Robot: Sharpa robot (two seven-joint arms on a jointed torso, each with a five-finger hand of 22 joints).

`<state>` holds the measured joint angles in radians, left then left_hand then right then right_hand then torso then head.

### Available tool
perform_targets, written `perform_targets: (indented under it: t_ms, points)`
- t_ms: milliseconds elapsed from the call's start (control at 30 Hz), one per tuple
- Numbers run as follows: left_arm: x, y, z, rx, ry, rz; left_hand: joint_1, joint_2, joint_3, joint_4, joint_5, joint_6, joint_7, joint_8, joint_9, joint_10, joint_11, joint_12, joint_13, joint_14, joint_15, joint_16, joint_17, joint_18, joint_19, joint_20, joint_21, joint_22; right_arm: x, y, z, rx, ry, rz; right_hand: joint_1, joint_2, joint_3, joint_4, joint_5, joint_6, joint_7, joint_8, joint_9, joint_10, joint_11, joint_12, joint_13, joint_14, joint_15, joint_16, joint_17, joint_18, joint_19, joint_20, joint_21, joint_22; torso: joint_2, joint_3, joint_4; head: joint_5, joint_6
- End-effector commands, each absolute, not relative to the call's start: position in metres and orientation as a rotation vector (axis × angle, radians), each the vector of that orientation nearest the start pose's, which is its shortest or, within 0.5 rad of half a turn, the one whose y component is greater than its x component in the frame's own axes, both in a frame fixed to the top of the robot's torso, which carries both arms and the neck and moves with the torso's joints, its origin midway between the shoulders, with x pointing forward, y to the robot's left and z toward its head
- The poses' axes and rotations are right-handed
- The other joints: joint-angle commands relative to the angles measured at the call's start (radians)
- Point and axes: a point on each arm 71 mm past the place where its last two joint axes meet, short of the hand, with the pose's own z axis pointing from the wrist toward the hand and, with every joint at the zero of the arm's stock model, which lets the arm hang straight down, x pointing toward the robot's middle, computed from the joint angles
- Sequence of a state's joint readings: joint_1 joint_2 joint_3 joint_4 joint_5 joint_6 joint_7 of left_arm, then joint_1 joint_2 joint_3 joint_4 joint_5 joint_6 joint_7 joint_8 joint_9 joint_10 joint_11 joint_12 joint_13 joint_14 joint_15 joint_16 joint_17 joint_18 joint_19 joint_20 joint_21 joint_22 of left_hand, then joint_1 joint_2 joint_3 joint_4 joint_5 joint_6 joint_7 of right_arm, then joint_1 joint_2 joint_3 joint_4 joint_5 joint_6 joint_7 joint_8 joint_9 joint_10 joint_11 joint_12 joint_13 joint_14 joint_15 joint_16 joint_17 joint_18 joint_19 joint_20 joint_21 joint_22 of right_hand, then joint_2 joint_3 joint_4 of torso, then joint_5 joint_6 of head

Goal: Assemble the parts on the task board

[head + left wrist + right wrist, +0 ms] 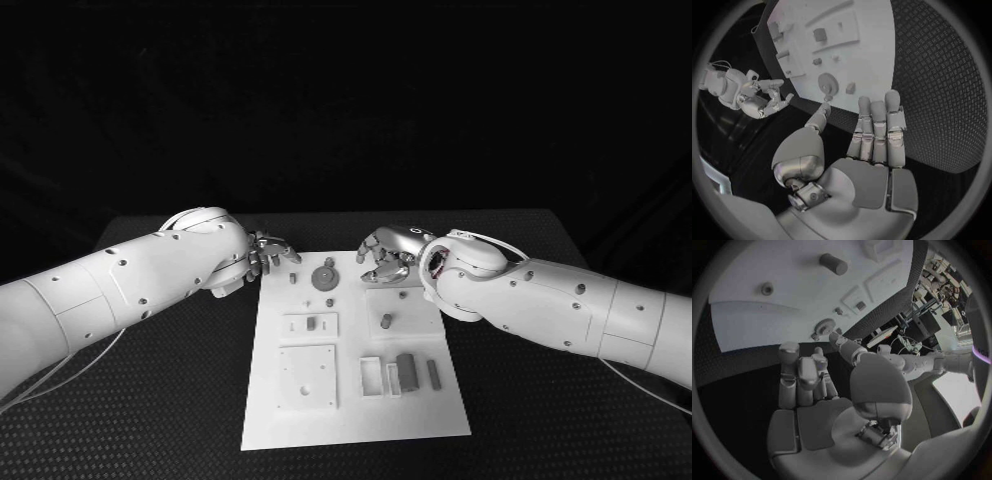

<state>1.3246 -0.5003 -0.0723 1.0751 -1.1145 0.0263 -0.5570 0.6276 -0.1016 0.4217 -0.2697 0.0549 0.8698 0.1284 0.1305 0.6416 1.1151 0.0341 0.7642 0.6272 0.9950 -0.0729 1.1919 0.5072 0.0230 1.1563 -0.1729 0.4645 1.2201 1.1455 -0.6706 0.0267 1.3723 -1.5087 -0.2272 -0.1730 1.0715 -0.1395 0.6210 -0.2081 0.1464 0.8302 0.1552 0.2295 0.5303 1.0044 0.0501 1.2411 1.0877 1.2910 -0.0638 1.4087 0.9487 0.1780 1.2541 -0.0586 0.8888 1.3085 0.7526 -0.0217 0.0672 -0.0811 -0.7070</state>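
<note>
Two silver hands hover over the far end of the white task board (353,370), which lies lengthwise in the middle of the black desk (159,400).

- Left hand (270,255): at the board's far left corner, fingers extended and apart, palm bare, holding nothing.
- Right hand (387,255): above the board's far right part, fingers loosely curved and apart, nothing held.
- Round gear-like part (327,277): lies on the board's far end, between the two hands.
- Short cylindrical part (385,321): stands upright, mid-board on the right side.
- Small block part (312,323): sits in a rectangular plate, mid-board on the left side.
- Two bar parts (407,371): lie side by side at the board's near right, beside pale rectangular frames.
</note>
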Motion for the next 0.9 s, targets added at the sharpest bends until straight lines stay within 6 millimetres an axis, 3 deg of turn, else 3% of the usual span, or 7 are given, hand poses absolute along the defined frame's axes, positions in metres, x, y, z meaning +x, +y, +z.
perform_targets:
  t_ms: [33,167,367,900]
  points:
    - [0.576,0.175,-0.187,-0.229,2.112,-0.217,0.004,-0.005,0.009,0.001,-0.006,-0.033,0.027,-0.005,-0.002,0.003,0.007,-0.003,0.001,0.001,0.009,-0.002,-0.001,0.048,0.001,0.008,-0.006,0.0,0.509,-0.155,-0.203,-0.163,1.739,0.605,-0.007,-0.002,-0.001,0.005,0.003,0.001,0.009,-0.005,-0.001,-0.003,0.001,0.006,-0.001,-0.001,0.005,-0.006,-0.001,0.084,0.001,-0.007,-0.004,0.018,0.001,-0.0006,-0.0012,-0.002,0.001]
    - [0.577,0.173,-0.189,-0.22,2.125,-0.213,0.005,0.003,0.011,0.001,-0.006,-0.024,0.026,0.0,-0.003,0.004,0.006,0.001,0.003,0.002,0.009,0.001,0.001,0.05,0.003,0.01,-0.005,0.002,0.509,-0.155,-0.203,-0.163,1.739,0.605,-0.007,-0.002,-0.001,0.005,0.003,0.001,0.009,-0.005,-0.001,-0.003,0.001,0.006,-0.001,-0.001,0.005,-0.006,-0.001,0.084,0.001,-0.007,-0.004,0.018,0.002,-0.0015,-0.0013,-0.003,-0.001]
    - [0.579,0.167,-0.192,-0.202,2.145,-0.203,0.006,0.016,0.01,-0.001,-0.006,-0.003,0.021,0.011,-0.003,0.007,0.002,0.006,0.005,0.005,0.006,0.005,0.003,0.053,0.007,0.01,-0.002,0.006,0.509,-0.153,-0.203,-0.166,1.738,0.61,-0.008,-0.002,-0.001,0.005,0.003,0.001,0.01,-0.005,-0.001,-0.003,0.001,0.006,-0.001,-0.001,0.005,-0.006,0.0,0.084,0.001,-0.007,-0.004,0.018,0.0,0.0,0.0007,-0.004,-0.002]
    - [0.581,0.163,-0.203,-0.158,2.142,-0.169,0.007,0.066,-0.002,-0.007,-0.005,0.09,-0.011,0.062,-0.003,0.036,-0.029,0.029,0.014,0.03,-0.019,0.031,0.015,0.053,0.034,-0.007,0.018,0.029,0.509,-0.153,-0.203,-0.164,1.736,0.61,-0.007,-0.002,-0.001,0.005,0.003,0.001,0.01,-0.005,-0.001,-0.003,0.001,0.006,-0.001,-0.001,0.005,-0.006,-0.001,0.084,0.001,-0.007,-0.004,0.018,-0.001,-0.001,0.0016,-0.007,-0.006]
